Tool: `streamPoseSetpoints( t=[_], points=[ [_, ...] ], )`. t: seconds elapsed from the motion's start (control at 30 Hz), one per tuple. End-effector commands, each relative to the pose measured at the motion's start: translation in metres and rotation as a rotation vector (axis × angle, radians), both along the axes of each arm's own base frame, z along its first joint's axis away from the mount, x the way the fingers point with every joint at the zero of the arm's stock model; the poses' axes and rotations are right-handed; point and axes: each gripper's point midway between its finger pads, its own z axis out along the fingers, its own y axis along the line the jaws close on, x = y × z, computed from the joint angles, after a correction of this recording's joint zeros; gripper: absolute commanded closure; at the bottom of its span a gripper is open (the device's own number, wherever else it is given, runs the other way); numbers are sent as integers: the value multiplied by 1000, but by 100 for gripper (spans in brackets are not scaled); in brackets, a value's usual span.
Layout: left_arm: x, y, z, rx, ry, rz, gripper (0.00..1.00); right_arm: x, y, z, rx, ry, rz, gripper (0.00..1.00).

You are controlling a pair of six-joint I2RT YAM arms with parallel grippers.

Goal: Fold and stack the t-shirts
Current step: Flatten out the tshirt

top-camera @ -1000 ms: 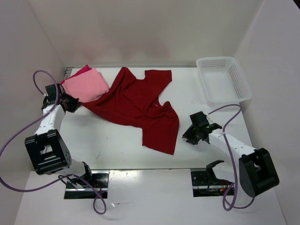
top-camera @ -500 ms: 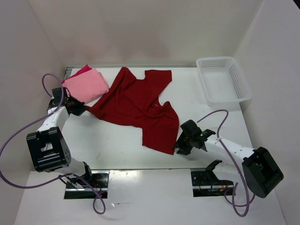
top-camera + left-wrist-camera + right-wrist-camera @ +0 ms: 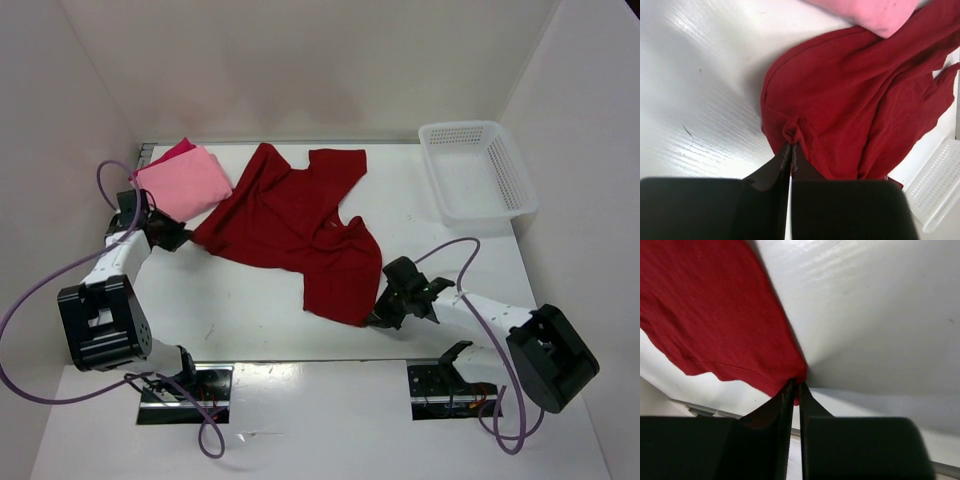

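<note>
Three t-shirts on the white table (image 3: 230,300), all soft, matte knit cloth. The tabletop is glossy with a faint grain.

The dark red t-shirt (image 3: 290,225) is the largest. It is spread loose and rumpled across the middle of the table, short sleeves out, with a stitched hem along its near right edge.

The salmon pink t-shirt (image 3: 183,180) is folded to a rough square at the far left corner. It lies on the crimson-pink t-shirt (image 3: 172,152), of which only a strip shows at the far edge. The salmon one's near corner touches the dark red one's left part.

One basket (image 3: 478,170) of white plastic lattice, rectangular, sits at the far right, well apart from the shirts.

There are two tools, both with black fingers. The left tool (image 3: 791,146) is at the left edge of the dark red t-shirt, jaws pressed together on a small puckered pinch of cloth. The right tool (image 3: 796,386) is at the near right corner of the same shirt. Its fingers are almost together and the hem corner is nipped between the tips. The shirt lies stretched between the two tools.

Count: three shirts, one basket, two tools.
</note>
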Motion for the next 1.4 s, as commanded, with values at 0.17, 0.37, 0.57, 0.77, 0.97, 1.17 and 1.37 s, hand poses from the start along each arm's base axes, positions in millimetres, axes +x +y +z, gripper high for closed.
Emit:
streamPoseSetpoints(
  t=[0.17, 0.37, 0.57, 0.77, 0.97, 1.17, 1.37],
  points=[
    [0, -18, 34, 55, -87, -89, 100, 71, 2, 86, -122, -309, 27, 100],
    [25, -60, 159, 65, -352, -199, 100, 110, -28, 304, -153, -760, -60, 100],
    [8, -33, 378, 212, -751, -101, 100, 105, -72, 520, -179, -1191, -151, 100],
    [-22, -26, 456, 237, -885, -34, 100, 78, -106, 649, -135, -1526, -269, 100],
    [-30, -7, 491, 320, -934, 72, 100, 98, -122, 670, -245, -1594, -385, 100],
    [29, -4, 396, 258, -751, 22, 100, 228, -74, 589, -557, -1430, -218, 100],
    [89, -4, 255, 185, -487, -24, 100, 347, -66, 492, -430, -1261, -11, 100]
  ],
)
